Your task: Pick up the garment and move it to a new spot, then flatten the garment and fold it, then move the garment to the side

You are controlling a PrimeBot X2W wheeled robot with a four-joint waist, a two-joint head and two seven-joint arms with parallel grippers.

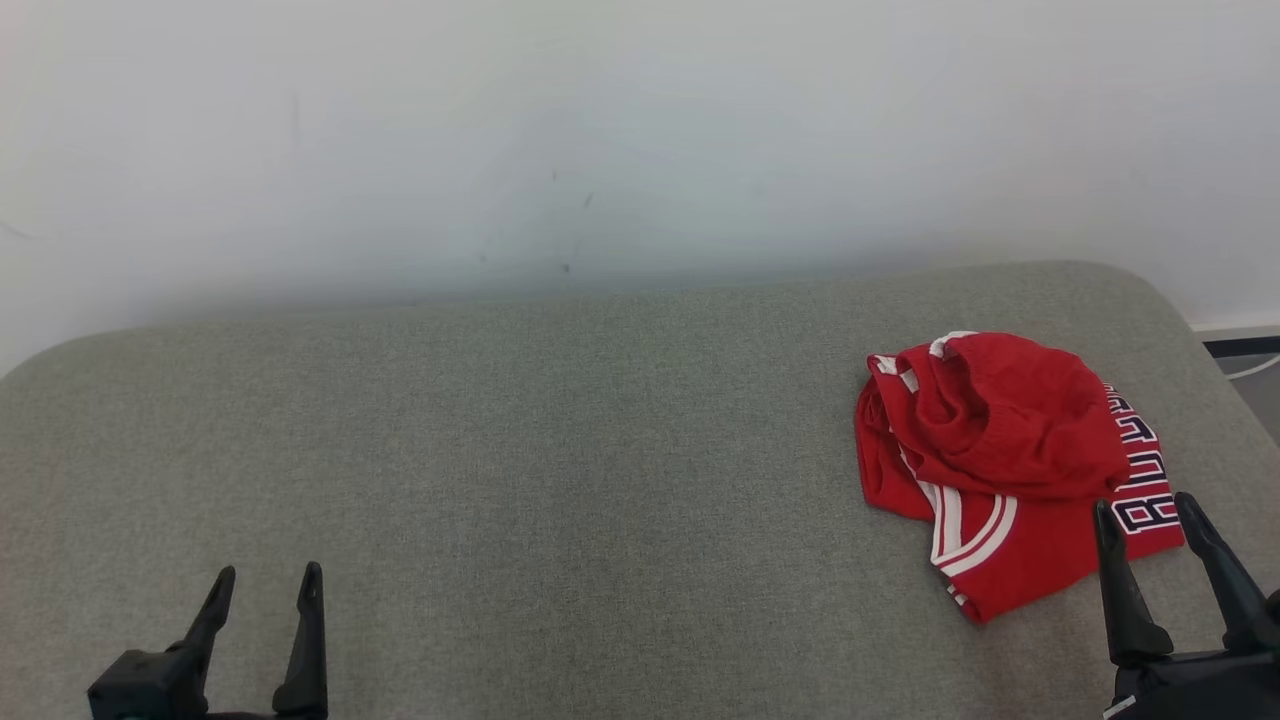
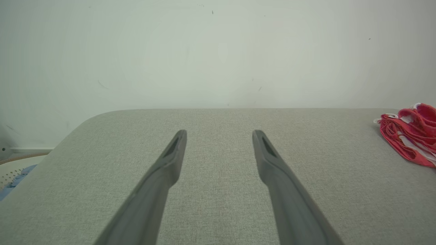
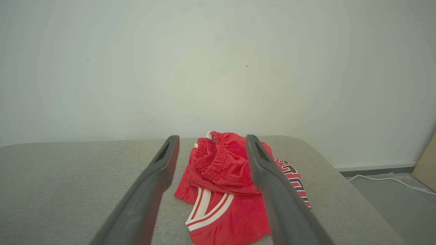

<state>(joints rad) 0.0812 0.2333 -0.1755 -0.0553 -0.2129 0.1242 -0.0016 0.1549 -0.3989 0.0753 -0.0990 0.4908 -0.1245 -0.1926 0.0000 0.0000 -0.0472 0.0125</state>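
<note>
- Red garment [image 1: 1000, 450] [image 2: 412, 136] [image 3: 231, 170], a pair of sports shorts with white stripes along a hem and a gathered elastic waistband, lies crumpled and partly folded over itself at the right end of the tabletop [image 1: 500, 450].
- Dark block lettering [image 1: 1140, 480] [image 3: 293, 177] with a white outline runs along its right edge. The head view shows what looks like "BUL", and the rest bends into a fold and cannot be read.
- Grey-green woven fabric covers the tabletop, which has rounded corners.
- Behind it stands a pale wall [image 1: 600, 150] with a few small dark marks.
- To the right, the right wrist view shows a grey floor [image 3: 391, 200], a white cable [image 3: 385, 179] lying on it, a skirting strip at the wall's foot and a tan board [image 3: 425, 166] at the frame's edge.
- At the far left of the left wrist view sits a white perforated container [image 2: 15, 166] with something blue in it.
- Left gripper [image 1: 271, 570] [image 2: 219, 132] is over bare fabric at the near left, well apart from the garment, its fingers spread wide and holding nothing.
- Right gripper [image 1: 1144, 502] [image 3: 212, 137] is at the garment's near right corner, its fingers spread wide with the waistband framed between them. I cannot tell if they touch the cloth.
</note>
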